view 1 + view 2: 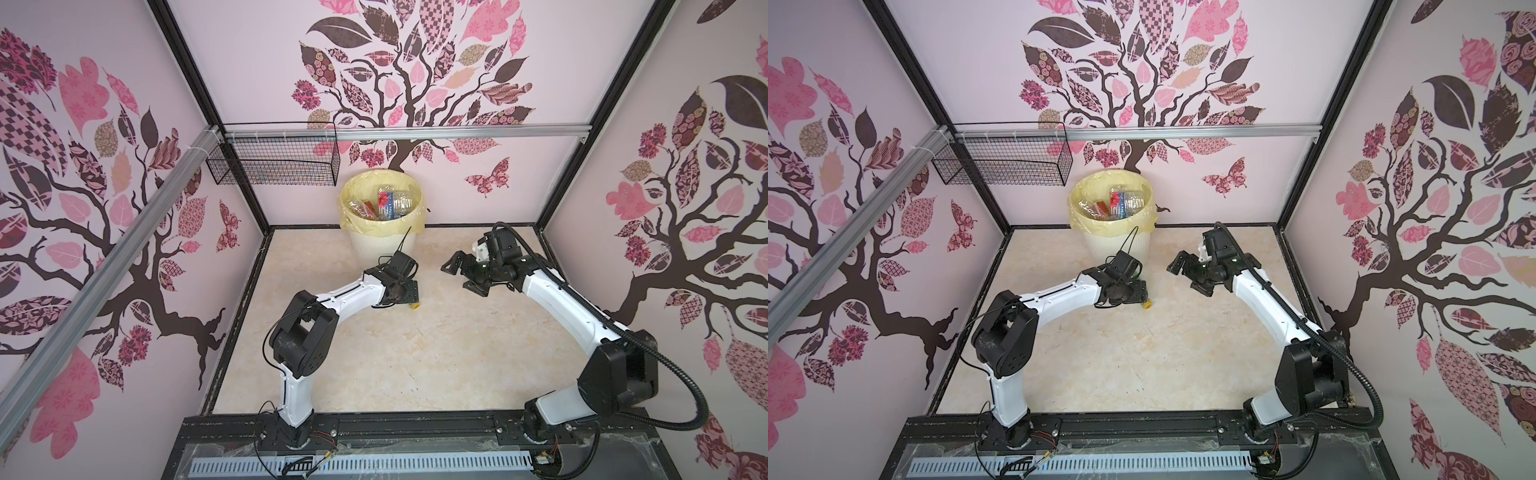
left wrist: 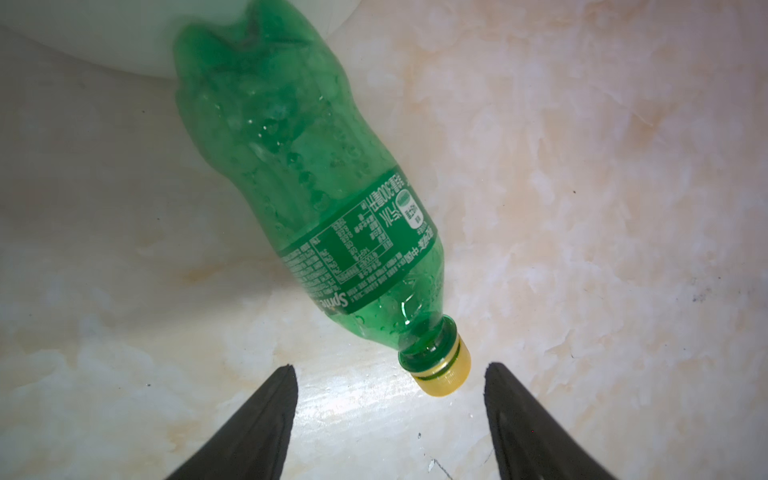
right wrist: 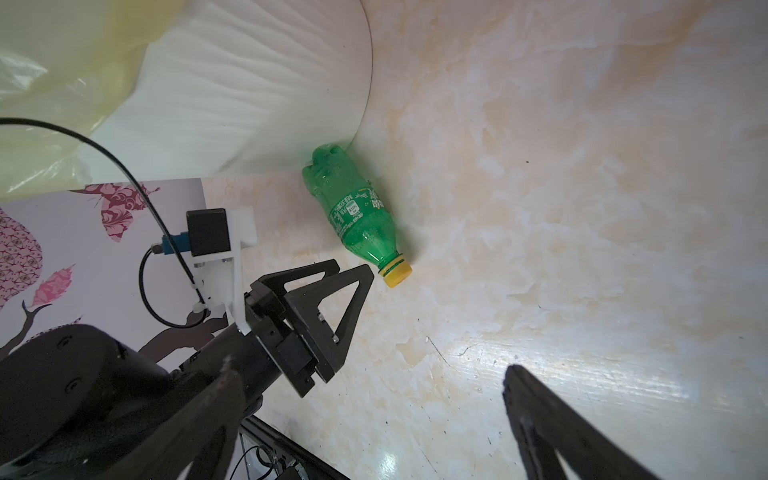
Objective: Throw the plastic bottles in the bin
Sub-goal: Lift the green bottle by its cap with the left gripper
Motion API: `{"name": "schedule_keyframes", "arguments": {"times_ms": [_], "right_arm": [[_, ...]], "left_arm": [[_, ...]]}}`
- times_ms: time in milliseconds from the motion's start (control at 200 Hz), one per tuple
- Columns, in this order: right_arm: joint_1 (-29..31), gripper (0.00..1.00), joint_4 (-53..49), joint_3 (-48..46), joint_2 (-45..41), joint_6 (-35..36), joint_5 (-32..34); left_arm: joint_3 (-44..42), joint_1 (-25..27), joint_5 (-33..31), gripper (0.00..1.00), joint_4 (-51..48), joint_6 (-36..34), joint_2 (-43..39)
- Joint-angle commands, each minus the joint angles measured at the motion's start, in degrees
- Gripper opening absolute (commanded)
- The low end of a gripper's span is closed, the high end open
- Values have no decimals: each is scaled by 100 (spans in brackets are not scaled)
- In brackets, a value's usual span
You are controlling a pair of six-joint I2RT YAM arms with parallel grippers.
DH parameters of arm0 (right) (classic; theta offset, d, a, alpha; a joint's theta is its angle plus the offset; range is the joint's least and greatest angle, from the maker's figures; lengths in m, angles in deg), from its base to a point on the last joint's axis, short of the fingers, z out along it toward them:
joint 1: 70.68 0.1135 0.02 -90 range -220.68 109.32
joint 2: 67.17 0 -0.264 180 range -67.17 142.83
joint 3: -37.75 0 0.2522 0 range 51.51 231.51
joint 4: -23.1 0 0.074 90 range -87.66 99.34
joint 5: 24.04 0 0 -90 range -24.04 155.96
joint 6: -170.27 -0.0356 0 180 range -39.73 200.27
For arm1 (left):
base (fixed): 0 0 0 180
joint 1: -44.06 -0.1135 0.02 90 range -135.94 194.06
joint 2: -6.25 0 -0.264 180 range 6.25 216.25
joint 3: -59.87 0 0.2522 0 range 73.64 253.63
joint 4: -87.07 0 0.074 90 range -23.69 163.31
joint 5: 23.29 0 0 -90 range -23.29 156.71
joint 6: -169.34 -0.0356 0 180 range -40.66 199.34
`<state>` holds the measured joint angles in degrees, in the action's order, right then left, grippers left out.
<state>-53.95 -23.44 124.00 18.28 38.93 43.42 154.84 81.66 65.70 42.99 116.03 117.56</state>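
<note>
The tabletop [image 1: 415, 365] is open from its near edge up to the arms, with walls on the left, right and far sides. The bin [image 1: 374, 249] stands at the far edge with plastic bottles [image 1: 384, 203] heaped inside. A green bottle [image 2: 316, 199] lies with its base at the bin's foot. In both top views the left arm hides all but its yellow cap [image 1: 414, 306]. The left pincer [image 2: 390, 368] hangs low by the cap, jaws apart, gripping nothing. The right pincer [image 1: 455, 274] hovers to the right, wide and empty.
</note>
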Motion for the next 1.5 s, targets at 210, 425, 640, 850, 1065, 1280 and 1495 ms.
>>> {"name": "schedule_keyframes", "arguments": {"times_ms": [210, 425, 640, 850, 1065, 1280, 1495], "right_arm": [[-39, 100, 3, 47, -162, -58, -31], [-45, 100, -55, 129, -146, -14, -4], [-40, 100, -20, 99, -151, -49, -13], [-47, 100, 4, 73, -143, -84, -46], [-49, 100, 10, 64, -162, -107, -66], [-47, 100, 0, 107, -178, -102, -57], [-47, 100, 106, 151, -167, -153, -72]], "left_arm": [[492, 19, -116, 77, -272, 569, 452], [393, 19, -309, 77, -345, 489, 611], [122, -67, -396, 67, -297, 352, 554], [-179, -125, -169, 55, -35, 210, 470], [-242, -129, 2, 48, -85, 189, 493], [-346, -131, 334, 29, -26, -10, 108], [-852, -134, 1152, 24, 333, -404, -639]]}}
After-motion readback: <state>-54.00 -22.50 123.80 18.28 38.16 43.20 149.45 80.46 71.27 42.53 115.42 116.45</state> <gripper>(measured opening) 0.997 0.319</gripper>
